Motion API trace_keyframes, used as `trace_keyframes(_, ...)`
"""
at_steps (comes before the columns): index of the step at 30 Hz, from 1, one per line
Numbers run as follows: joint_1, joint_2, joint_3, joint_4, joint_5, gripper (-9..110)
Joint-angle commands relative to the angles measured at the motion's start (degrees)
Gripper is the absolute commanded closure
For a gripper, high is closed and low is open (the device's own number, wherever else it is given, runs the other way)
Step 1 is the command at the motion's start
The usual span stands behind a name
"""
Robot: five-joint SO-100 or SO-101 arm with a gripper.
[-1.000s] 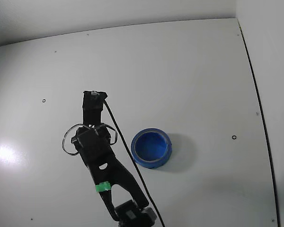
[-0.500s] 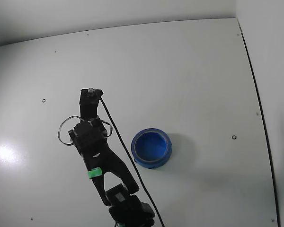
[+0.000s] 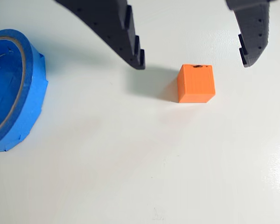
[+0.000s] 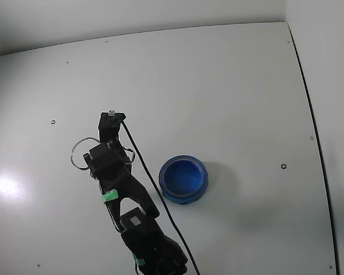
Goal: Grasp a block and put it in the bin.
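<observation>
wrist view: close, downward | fixed view: high, far | shared: bin (image 3: 11, 88)

Spread hand above an orange block, blue bin at the left edge.

In the wrist view the hand (image 3: 192, 63) has its two dark fingers wide apart, tips at the top of the frame. The block (image 3: 196, 83), an orange cube with a dark mark on its top edge, sits on the white tabletop (image 3: 144, 168) just below the gap, nearer the right finger, touching neither. The bin (image 3: 24, 100) is well apart from it, cut off by the left edge.

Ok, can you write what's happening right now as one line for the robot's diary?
gripper: open, above block | block: on table, ungrasped | bin: left in wrist view
</observation>
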Motion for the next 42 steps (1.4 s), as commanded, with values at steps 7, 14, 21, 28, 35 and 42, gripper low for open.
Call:
trace_keyframes(7,-0.53,-2.64,-6.86,-1.05,-0.26,71)
trace_keyframes(14,-0.53,-4.83,-8.53,-1.05,0.0,71)
trace_keyframes(21,-0.53,-6.33,-8.88,-1.05,0.09,71)
trace_keyframes(28,-0.53,-6.59,-8.88,-1.05,0.0,73)
trace_keyframes(35,-0.09,-5.98,-8.53,-1.05,0.18,103)
trace_keyframes(42,0.35,-4.92,-7.91,-1.05,0.35,101)
